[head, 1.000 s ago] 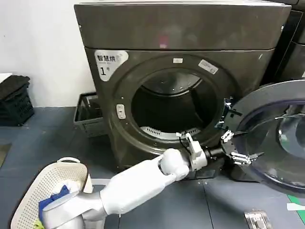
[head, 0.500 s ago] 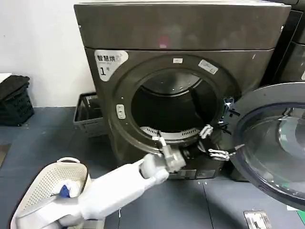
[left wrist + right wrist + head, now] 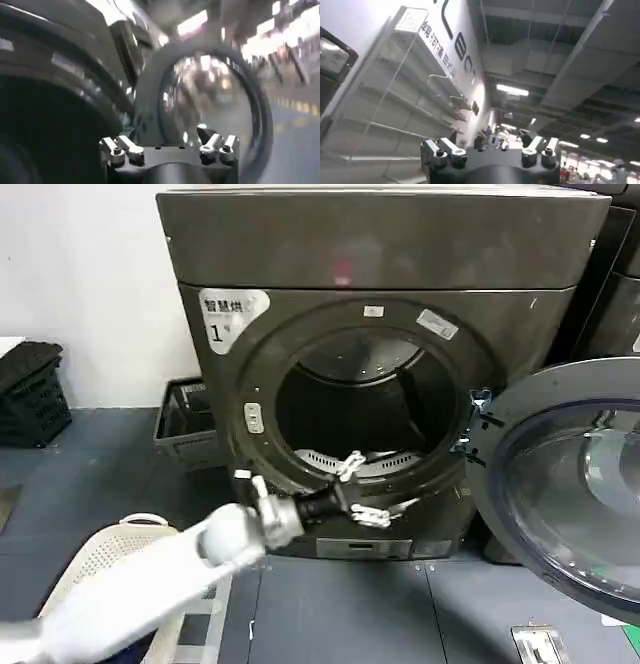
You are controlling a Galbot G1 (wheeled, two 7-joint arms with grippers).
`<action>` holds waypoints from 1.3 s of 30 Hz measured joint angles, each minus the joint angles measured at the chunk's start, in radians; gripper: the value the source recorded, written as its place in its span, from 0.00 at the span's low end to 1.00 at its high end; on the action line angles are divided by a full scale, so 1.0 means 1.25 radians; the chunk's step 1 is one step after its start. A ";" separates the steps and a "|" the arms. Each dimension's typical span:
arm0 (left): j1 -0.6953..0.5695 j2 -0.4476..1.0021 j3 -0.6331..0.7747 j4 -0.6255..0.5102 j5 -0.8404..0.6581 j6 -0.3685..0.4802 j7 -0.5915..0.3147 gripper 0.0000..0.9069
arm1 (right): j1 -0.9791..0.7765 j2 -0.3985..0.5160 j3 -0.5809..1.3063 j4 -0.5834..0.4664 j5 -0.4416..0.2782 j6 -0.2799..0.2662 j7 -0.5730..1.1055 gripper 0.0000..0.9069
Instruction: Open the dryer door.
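The dryer door [image 3: 575,484], a round chrome-rimmed pane with a dark glass centre, stands swung wide open to the right of the grey-brown machine marked "1" [image 3: 222,332]. The drum opening [image 3: 365,409] is exposed. My left gripper [image 3: 366,490] hovers open and empty in front of the lower rim of the opening, well left of the door. In the left wrist view the open door [image 3: 210,100] shows beyond the spread left gripper [image 3: 167,146]. My right gripper [image 3: 490,145] is open, holds nothing and points up at a ceiling and shelving.
A white laundry basket [image 3: 105,554] sits on the floor at lower left under my left arm. A black crate [image 3: 30,394] is at far left, a grey tray [image 3: 185,424] beside the dryer. A darker machine [image 3: 615,294] stands at right.
My left gripper has drawn back leftward from the door's rim to the front of the drum opening. The door has swung slightly back toward closed and now stays put.
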 joint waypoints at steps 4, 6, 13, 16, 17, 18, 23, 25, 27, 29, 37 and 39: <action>0.004 0.100 -0.009 -0.053 -0.015 0.033 0.008 1.00 | 0.008 -0.002 0.007 0.005 -0.015 0.003 0.001 1.00; 0.007 0.149 -0.009 -0.073 -0.011 0.033 0.015 1.00 | 0.013 -0.003 0.009 0.005 -0.018 0.004 0.002 1.00; 0.037 0.341 -0.026 -0.135 0.005 0.101 0.012 1.00 | 0.029 -0.010 0.016 0.003 -0.028 0.001 0.002 1.00; 0.078 0.422 -0.058 -0.162 0.036 0.128 0.049 1.00 | 0.035 -0.010 0.017 0.000 -0.042 0.005 0.002 1.00; 0.096 0.453 -0.075 -0.172 0.048 0.127 0.057 1.00 | 0.038 -0.010 0.016 0.000 -0.047 0.006 0.002 1.00; 0.112 0.481 -0.091 -0.182 0.055 0.124 0.066 1.00 | 0.041 -0.011 0.015 0.000 -0.054 0.007 0.001 1.00; 0.180 0.607 -0.159 -0.195 0.098 0.104 0.110 1.00 | 0.060 -0.019 0.003 -0.002 -0.075 0.005 0.000 1.00; 0.222 0.648 -0.199 -0.186 0.120 0.092 0.115 1.00 | 0.071 -0.019 -0.006 -0.001 -0.079 0.004 0.000 1.00; 0.273 0.689 -0.241 -0.173 0.134 0.090 0.121 1.00 | 0.081 -0.019 -0.014 0.001 -0.081 0.003 0.000 1.00; 0.312 0.726 -0.271 -0.158 0.147 0.089 0.125 1.00 | 0.089 -0.023 -0.020 -0.002 -0.081 0.004 0.000 1.00; 0.402 0.824 -0.339 -0.081 0.184 0.090 0.210 1.00 | 0.098 -0.037 -0.025 -0.033 -0.089 0.019 0.001 1.00; 0.415 0.842 -0.346 -0.066 0.194 0.090 0.221 1.00 | 0.098 -0.040 -0.024 -0.041 -0.090 0.021 0.001 1.00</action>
